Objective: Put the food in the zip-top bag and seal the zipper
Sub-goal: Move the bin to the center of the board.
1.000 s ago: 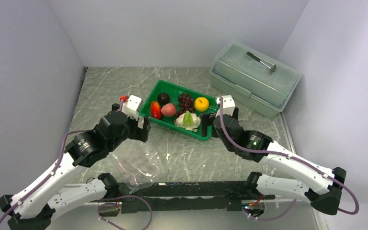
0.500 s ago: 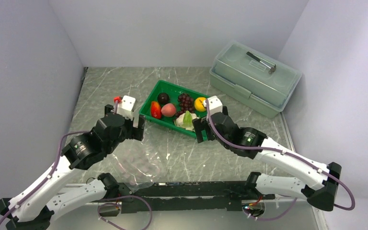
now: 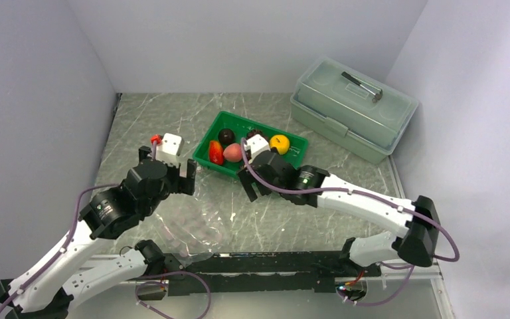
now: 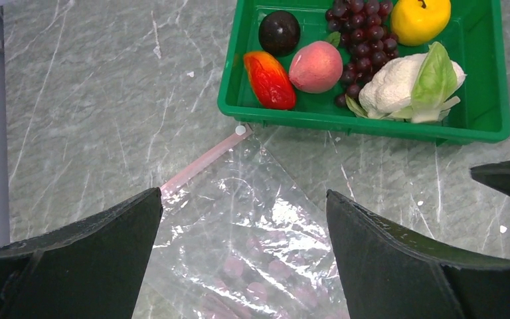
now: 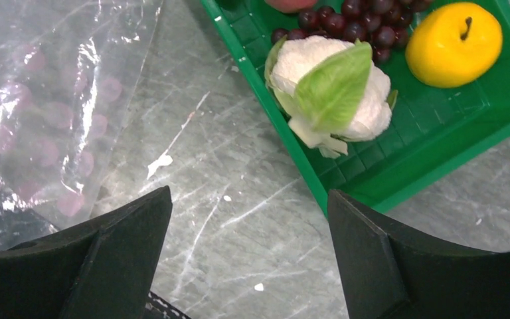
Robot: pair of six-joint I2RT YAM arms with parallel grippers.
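Since a second ago the right gripper (image 5: 249, 199) has swung left along the tray's (image 4: 345, 123) near rim toward the zip-top bag (image 4: 259, 226), where the left gripper (image 4: 242, 199) hovers. Both have their fingers spread and empty. The bag's clear, crinkly film lies flat near the table's (image 4: 93, 100) front edge, and its stiff pink zipper (image 4: 196, 166) ends just beside the tray's near-left corner. Smooth, rounded food (image 4: 315, 66) sits in the tray. Probably the mouth must be opened first: pinch one slick layer beside the strip.

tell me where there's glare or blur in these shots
Left wrist: white glare streaks across the bag, while the peach and tray are sharp. Right wrist: glare on the bag's crinkles at upper left, vegetable crisp. Top external: even soft light, the bag only a faint sheen.
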